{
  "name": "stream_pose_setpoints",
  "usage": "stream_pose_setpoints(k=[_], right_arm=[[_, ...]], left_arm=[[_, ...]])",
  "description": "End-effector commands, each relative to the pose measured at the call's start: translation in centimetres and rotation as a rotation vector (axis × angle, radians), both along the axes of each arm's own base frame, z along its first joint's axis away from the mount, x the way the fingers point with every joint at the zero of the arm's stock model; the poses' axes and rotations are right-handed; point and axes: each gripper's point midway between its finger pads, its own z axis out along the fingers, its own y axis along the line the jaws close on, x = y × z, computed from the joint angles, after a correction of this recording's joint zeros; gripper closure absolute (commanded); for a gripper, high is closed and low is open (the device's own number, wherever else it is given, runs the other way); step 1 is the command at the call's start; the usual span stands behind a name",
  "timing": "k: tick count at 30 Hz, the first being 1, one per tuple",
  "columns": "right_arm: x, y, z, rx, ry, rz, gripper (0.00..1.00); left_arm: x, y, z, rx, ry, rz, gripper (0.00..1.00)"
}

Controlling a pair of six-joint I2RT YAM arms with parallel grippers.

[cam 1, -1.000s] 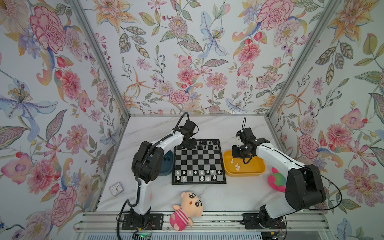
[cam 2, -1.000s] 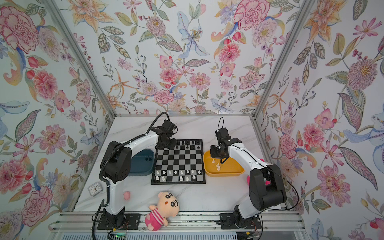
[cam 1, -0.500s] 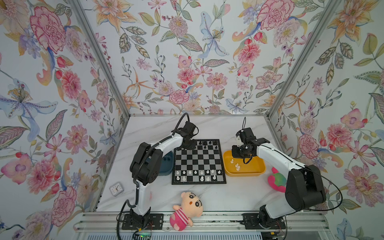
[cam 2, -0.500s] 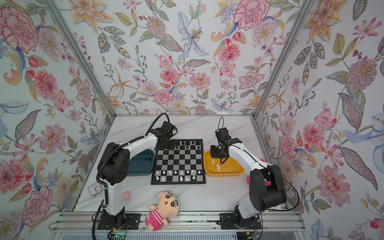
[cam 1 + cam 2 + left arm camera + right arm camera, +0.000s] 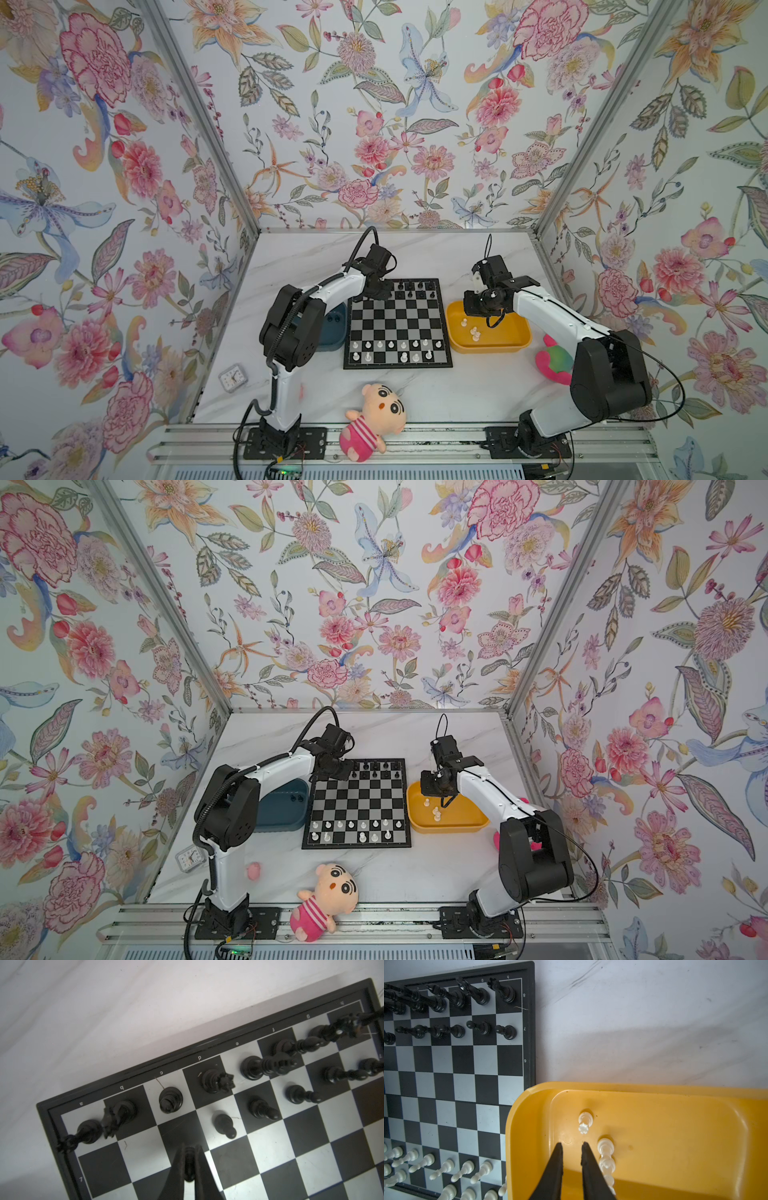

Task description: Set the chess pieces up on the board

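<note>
Marble table [image 5: 457,390]; board [image 5: 397,328] black-silver checked; chess pieces [image 5: 403,356] tiny.

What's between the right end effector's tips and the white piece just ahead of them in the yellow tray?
Nothing; in the right wrist view only bare yellow tray floor separates the right end effector from that white piece.

Checkered board [image 5: 397,323] flat, black pieces [image 5: 410,286] on far rows, white pieces [image 5: 391,345] on near rows, black pawn [image 5: 189,1164] gripped
</note>
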Motion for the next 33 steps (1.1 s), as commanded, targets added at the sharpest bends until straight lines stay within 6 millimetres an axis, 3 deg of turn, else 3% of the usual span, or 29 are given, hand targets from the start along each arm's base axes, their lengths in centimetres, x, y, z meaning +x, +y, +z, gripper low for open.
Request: stream_pose_setpoints(k=[1, 33], right_arm=[[-0.2, -0.2, 0.3, 0.012, -0.005, -0.015, 0.80], [-0.3, -0.3, -0.2, 0.008, 0.012, -0.021, 0.80]], left_arm=[[0.0, -0.1, 1.1, -0.006, -0.039, 0.013, 1.00], [0.4, 0.0, 0.0, 0.002, -0.049, 0.024, 1.00]])
